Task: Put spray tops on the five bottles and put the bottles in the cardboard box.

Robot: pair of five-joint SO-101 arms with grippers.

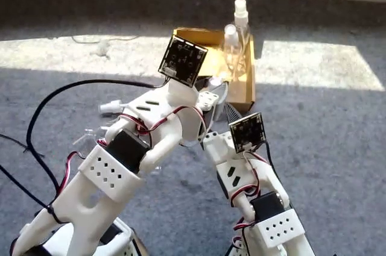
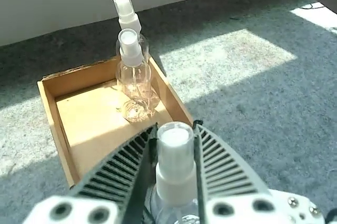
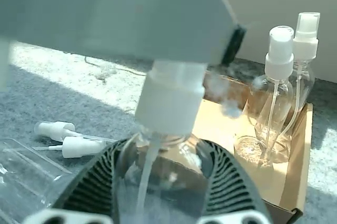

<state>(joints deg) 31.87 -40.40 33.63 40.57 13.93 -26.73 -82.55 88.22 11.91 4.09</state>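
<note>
2 grippers shared one clear bottle [image 3: 168, 190], just short of the cardboard box [image 2: 92, 126] on grey carpet [image 2: 253, 92]. L gripper [image 2: 175, 130] sat above it w/ jaws at a narrow gap, ribbed pads [image 2: 224, 163] clamped on either side of the white spray top [image 2: 175, 155]. R gripper [image 3: 166, 153] was lower, jaws nearly closed & curved round the bottle's body, pressing on both sides. Spray top sat on the bottle's neck, approx. upright, w/ its dip tube [image 3: 143, 182] running down inside the see-through body. Whether it was screwed fully home couldn't be told, nor whether the base touched the carpet. Inside the box stood 2 more bottles, both upright, both w/ white tops on: near bottle [image 2: 134, 84] and far bottle [image 2: 125, 10] right behind it. They were in a far corner vs. the arms, so close that touching or not couldn't be told. Their thin tubes showed through the clear walls. Away from the box, 2 loose tops [image 3: 55, 128] [image 3: 79, 148] lay side by side on the carpet, next to a clear plastic bottle lying on its side. Sun patch [image 1: 313, 63] lit the carpet by the box.
</note>
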